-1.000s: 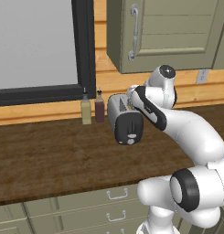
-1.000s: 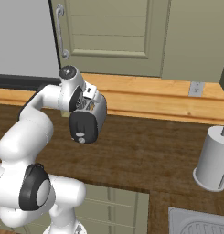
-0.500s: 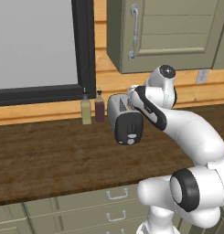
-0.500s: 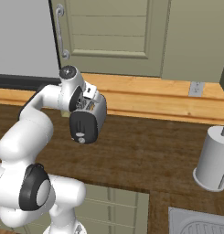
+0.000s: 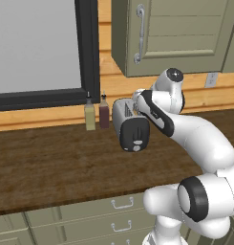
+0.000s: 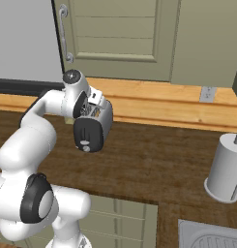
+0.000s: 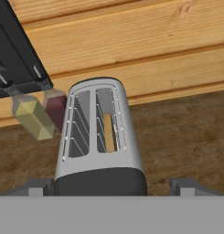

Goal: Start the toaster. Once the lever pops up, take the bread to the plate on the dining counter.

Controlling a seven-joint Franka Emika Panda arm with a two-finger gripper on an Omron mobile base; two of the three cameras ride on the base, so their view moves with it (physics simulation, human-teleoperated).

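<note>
**Open gripper poised over the toaster on a dark wood worktop**

The small silver rounded-box toaster [image 5: 132, 125] with a black end panel and round knob stands on the dark brown wood-grain worktop [image 5: 56, 167], close to the pale wooden wall boards [image 6: 154, 104] behind it. In the hand view, a thin tan slice of bread [image 7: 109, 132] sits down in one of the toaster's two slots, the one farther from the bottles; the other slot shows bare wire guides.

The robot's two-finger gripper [image 7: 111, 185] hangs above the toaster's black end, its dark fingertips spread wide to either side of the toaster body and holding nothing.

Just beside the toaster, against the wall, stand an olive-yellow bottle [image 5: 90, 115] and a dark red-brown bottle [image 5: 104, 113], touching or nearly so. Above them runs the black frame of a grey window [image 5: 37, 45]. A sage-green wall cabinet with a metal handle [image 5: 175, 36] hangs over the toaster. Pale green drawer fronts [image 5: 85, 215] sit below the worktop. Well apart from the toaster stands a white paper-towel roll [image 6: 227, 169], near a grey sink edge [image 6: 212, 235].
</note>
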